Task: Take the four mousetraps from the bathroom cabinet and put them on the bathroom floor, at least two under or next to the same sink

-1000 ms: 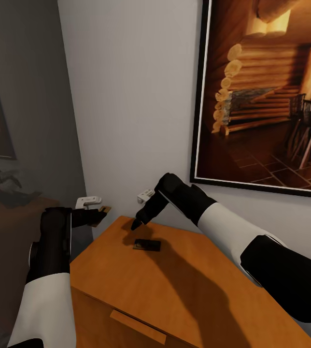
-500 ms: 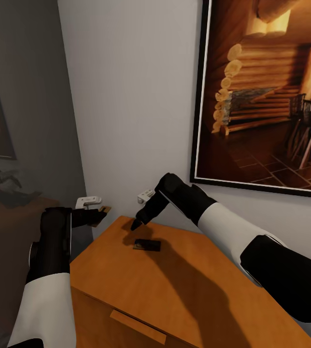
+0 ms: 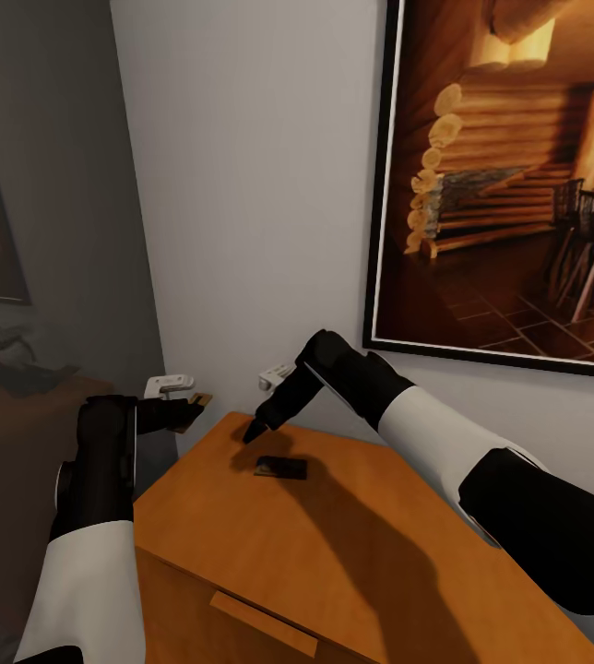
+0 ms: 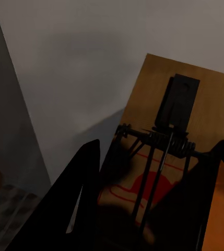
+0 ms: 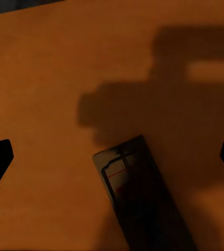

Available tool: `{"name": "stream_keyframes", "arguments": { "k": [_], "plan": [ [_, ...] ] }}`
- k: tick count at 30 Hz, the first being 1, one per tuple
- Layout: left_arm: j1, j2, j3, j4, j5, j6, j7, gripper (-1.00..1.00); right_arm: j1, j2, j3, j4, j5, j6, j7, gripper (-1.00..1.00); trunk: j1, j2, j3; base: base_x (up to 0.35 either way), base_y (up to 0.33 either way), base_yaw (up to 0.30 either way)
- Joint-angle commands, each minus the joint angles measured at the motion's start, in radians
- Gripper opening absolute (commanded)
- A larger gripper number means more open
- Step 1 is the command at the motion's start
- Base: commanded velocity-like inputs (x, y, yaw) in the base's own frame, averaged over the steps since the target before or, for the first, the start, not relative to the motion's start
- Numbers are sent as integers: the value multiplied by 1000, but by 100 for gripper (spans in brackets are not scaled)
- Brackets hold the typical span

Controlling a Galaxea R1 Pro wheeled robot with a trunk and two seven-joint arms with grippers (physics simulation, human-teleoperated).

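A mousetrap [image 3: 281,468] lies flat on the top of the orange wooden dresser [image 3: 352,553], near its far corner by the white wall [image 3: 251,184], and it is seen in shadow directly below the right gripper [image 3: 256,430], whose fingers are spread wide with nothing between them. For a sound pickup, the gripper is best brought straight down until the slab sits centred between the fingertips, with the jaws turned to close across its narrow width, since so thin a piece would easily slide on the smooth wood. A second mousetrap [image 4: 153,172] is held clamped in the left gripper [image 3: 189,412], which hangs off the dresser's left edge. The wall close behind leaves little room, and a framed cabin picture [image 3: 509,175] hangs above.
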Motion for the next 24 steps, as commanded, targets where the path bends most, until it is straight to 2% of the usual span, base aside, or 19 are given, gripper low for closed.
{"name": "stream_keyframes", "arguments": {
  "k": [1,16,24],
  "plan": [
    [-1,-1,2,-1,-10,2,-10,-100,-1,0,2,1,-10,8,-1,100,0,-1,-1,0,0,0],
    [-1,-1,2,-1,-9,2,-11,-100,-1,0,-2,2,-6,8,11,100,0,-1,-1,0,0,0],
    [-1,-1,2,-1,-9,2,-11,-100,-1,0,0,58,1,8,11,100,0,-1,-1,0,0,0]
  ]
}}
